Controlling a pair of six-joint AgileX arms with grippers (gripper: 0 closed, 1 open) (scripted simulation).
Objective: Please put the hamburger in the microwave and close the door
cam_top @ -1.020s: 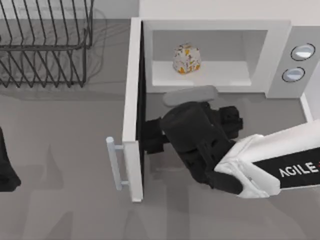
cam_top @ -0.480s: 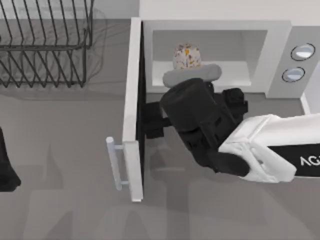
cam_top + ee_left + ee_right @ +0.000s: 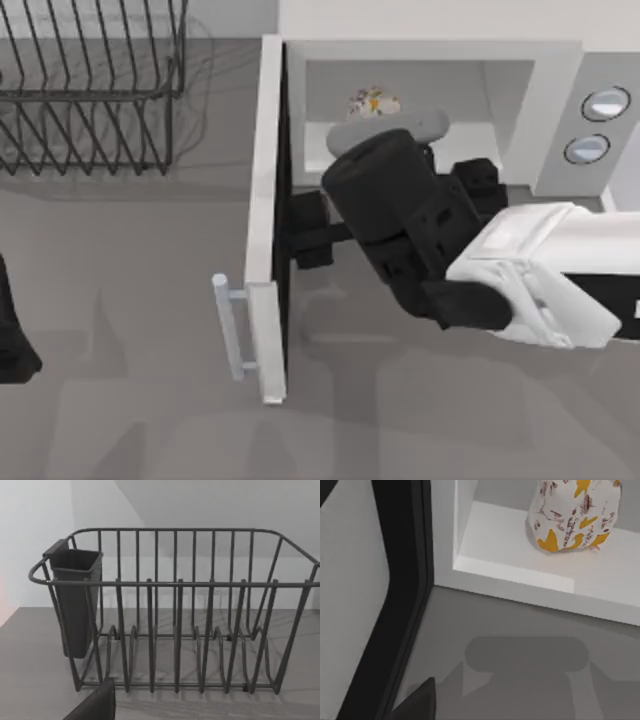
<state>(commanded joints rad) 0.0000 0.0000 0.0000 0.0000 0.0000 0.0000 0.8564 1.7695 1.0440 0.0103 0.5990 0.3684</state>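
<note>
Right end effector (image 3: pixel 305 232) advanced toward microwave (image 3: pixel 560 70), grip state unclear, grey table (image 3: pixel 120 300), hamburger (image 3: pixel 574 514) inside.

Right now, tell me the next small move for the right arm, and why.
Probably draw the right arm back out to the door's outer side, ready to push it shut. The small pale, orange-speckled hamburger already sits on the large white microwave's cavity floor, and the tall white slab door stands wide open.

One hamburger (image 3: pixel 374 102), one microwave (image 3: pixel 560 70), two dials (image 3: pixel 596 126), one rack (image 3: pixel 90 90)
</note>
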